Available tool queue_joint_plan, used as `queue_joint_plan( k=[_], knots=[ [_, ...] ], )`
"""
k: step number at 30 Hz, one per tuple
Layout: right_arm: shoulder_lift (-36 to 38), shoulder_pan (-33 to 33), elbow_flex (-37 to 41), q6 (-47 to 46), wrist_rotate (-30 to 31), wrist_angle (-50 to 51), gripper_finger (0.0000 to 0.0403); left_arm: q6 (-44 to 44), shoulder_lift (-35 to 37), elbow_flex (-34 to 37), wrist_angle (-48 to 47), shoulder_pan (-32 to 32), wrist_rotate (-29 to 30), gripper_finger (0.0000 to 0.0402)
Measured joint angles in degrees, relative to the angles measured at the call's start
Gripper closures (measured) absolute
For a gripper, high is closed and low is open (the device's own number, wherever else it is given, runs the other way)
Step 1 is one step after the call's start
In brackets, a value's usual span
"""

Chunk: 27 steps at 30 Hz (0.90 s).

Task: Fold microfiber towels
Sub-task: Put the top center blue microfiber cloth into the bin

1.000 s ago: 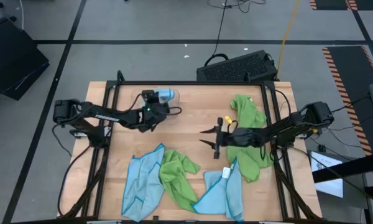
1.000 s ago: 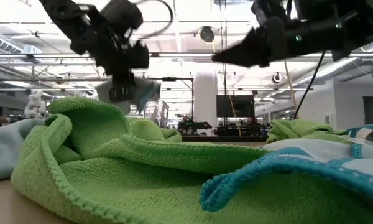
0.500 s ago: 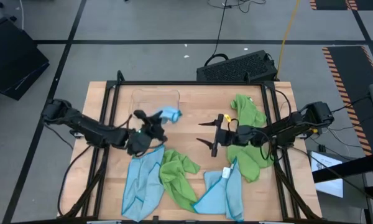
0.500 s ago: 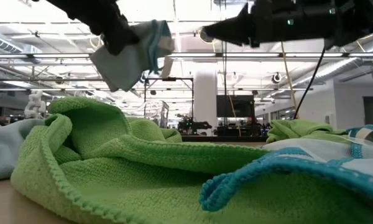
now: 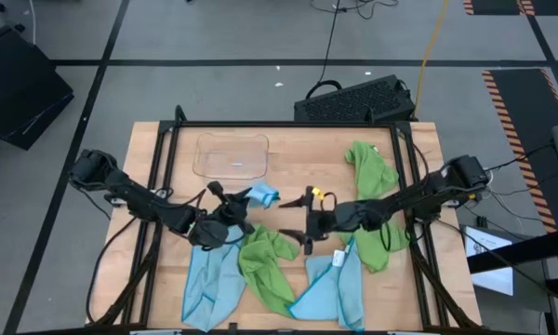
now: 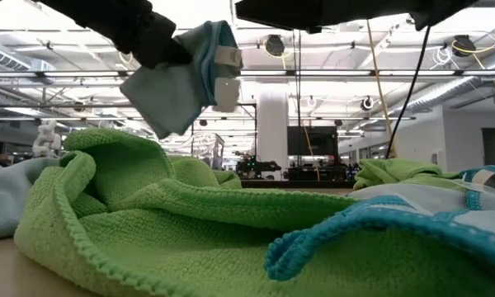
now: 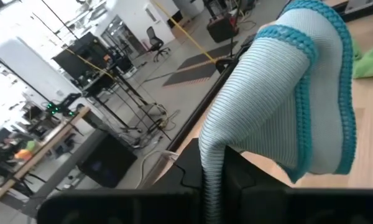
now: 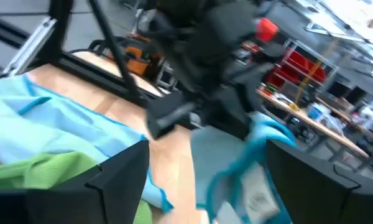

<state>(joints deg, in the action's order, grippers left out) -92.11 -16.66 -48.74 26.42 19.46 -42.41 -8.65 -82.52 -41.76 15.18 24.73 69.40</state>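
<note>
— Holding what, up front?
— The left gripper (image 5: 239, 203), just above table centre, is clamped on a light blue towel (image 5: 259, 195), lifted clear of the wood. At three o'clock from it the right gripper (image 5: 300, 221) moves in with its fingers spread, facing the cloth.
— Which step?
— A handover or two-handed stretch, I judge; next the right must close on a free corner.
— And farther off?
— The clear tray (image 5: 232, 154) at twelve o'clock sits bare. A second ago the towel was over it; both grippers have since drawn together.
</note>
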Motion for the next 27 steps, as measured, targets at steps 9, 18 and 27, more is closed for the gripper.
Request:
queue_joint_plan(
  k=[9,18,27],
  knots=[
    [-10.4,-2.6,-7.6,7.3,8.6,-4.2,0.0013,3.0,0.0,0.0,-1.1,0.0,-3.0,0.0378],
    [-14.3,-2.8,-9.1,6.5,16.8,-13.9,0.0008,5.9,0.0,0.0,-5.5,-0.3,-9.8,0.0386],
    [-14.7,2.1,-9.1,-1.6,14.8,-5.3,0.0014,4.3,0.0,0.0,-3.0,-0.7,-16.2,0.0383]
  ],
)
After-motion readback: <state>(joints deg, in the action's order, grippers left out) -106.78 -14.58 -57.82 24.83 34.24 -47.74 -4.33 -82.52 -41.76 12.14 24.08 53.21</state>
